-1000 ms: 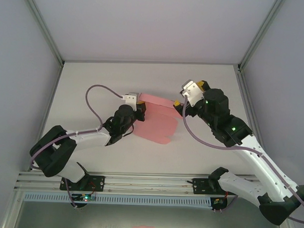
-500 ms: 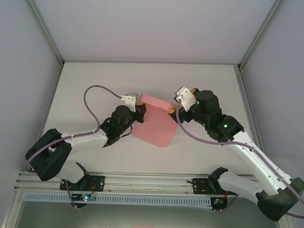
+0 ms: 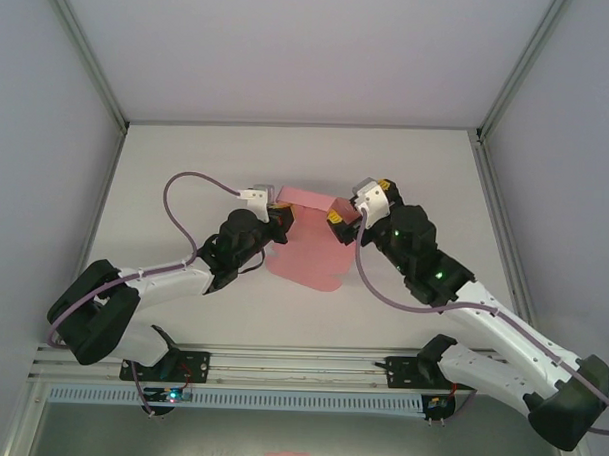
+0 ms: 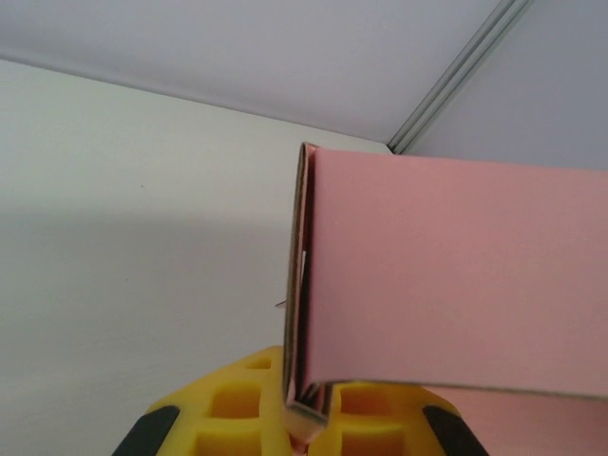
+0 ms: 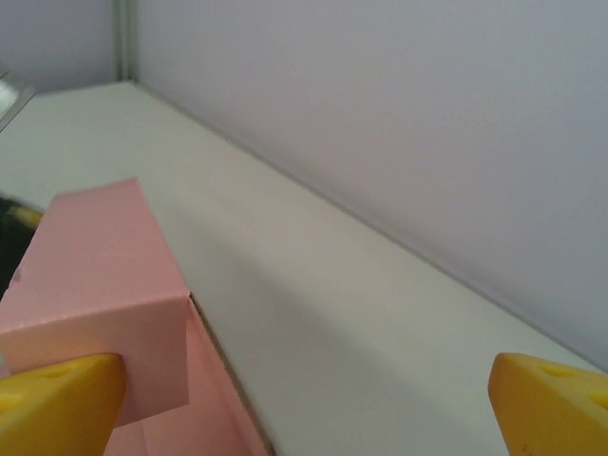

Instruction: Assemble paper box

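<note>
Left pincer: the left pincer (image 3: 278, 219) has its two yellow fingers (image 4: 237, 404) pressed together on the paper box (image 3: 309, 250).
Where it bites: a thin folded edge of the pink card sits right between those fingers, low in the left wrist view.
Box by the left pincer: a big pink panel stands up from the fingers and runs off to one side of them. Another layer of card is tucked close behind its edge.
Box from above: it lies on the white table (image 3: 187, 164) between the two pincers. The left pincer is at its left edge and the right pincer is at its far right corner.
Right pincer: the right pincer (image 3: 340, 215) has its fingers spread wide apart, with nothing held between them.
Box by the right pincer: a folded-up pink wall stands just beside one yellow finger (image 5: 57, 404). I cannot tell if they touch. The other finger is well apart from the box, over bare table.
Cable: a purple cable (image 3: 180, 199) loops up behind the left pincer.
</note>
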{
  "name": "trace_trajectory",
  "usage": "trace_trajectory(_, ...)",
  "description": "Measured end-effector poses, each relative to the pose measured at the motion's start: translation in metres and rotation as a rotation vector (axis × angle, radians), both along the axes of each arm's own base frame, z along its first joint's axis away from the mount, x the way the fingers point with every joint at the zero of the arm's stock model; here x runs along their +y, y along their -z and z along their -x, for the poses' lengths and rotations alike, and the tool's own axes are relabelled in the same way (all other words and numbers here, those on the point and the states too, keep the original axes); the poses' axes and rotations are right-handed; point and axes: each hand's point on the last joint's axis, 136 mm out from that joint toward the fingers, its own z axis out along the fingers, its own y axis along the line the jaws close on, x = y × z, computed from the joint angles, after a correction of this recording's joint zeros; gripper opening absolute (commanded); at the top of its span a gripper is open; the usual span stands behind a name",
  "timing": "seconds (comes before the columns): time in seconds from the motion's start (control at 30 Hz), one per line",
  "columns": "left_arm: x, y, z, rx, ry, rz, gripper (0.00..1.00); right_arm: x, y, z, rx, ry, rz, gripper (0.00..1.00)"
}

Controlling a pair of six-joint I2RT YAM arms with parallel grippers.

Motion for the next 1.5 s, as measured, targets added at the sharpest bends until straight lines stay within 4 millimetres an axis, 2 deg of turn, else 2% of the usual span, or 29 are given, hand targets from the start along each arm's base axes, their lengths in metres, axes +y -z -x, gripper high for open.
trace_trajectory(0.17,-0.005,-0.006,0.0,0.01,0.013,0.064,0.0,-0.01,-0.017,-0.008,-0.095,0.166,-0.096,0.98)
trace_trajectory(0.3,-0.006,-0.007,-0.001,0.02,0.009,0.085,0.0,-0.011,-0.02,-0.007,-0.117,0.225,-0.096,0.98)
trace_trajectory(0.43,-0.005,-0.009,-0.003,0.022,-0.007,0.091,0.0,-0.015,-0.021,0.002,-0.087,0.207,-0.076,0.98)
trace_trajectory(0.53,-0.003,-0.009,-0.004,0.024,-0.018,0.094,0.0,-0.024,-0.036,0.018,-0.065,0.173,-0.111,0.98)
trace_trajectory(0.77,-0.003,-0.013,-0.002,0.011,-0.012,0.103,0.0,-0.067,-0.071,0.067,-0.076,0.133,-0.271,0.98)
trace_trajectory(0.93,-0.003,-0.026,0.003,-0.043,0.024,0.111,0.0,-0.108,-0.082,0.082,-0.103,0.241,-0.342,0.98)
trace_trajectory(1.0,-0.004,-0.032,0.005,-0.067,0.041,0.121,0.0,-0.124,-0.081,0.081,-0.093,0.319,-0.335,0.98)
trace_trajectory(1.07,-0.004,-0.036,0.006,-0.085,0.045,0.132,0.0,-0.131,-0.079,0.081,-0.069,0.353,-0.313,0.98)
trace_trajectory(1.13,-0.004,-0.037,0.006,-0.086,0.043,0.133,0.0,-0.131,-0.073,0.081,-0.039,0.353,-0.286,0.98)
trace_trajectory(1.3,-0.003,-0.037,0.005,-0.082,0.032,0.139,0.0,-0.123,-0.042,0.078,0.064,0.331,-0.201,0.98)
trace_trajectory(1.5,-0.004,-0.037,0.006,-0.08,0.04,0.143,0.0,-0.115,-0.003,0.062,0.179,0.323,-0.133,0.98)
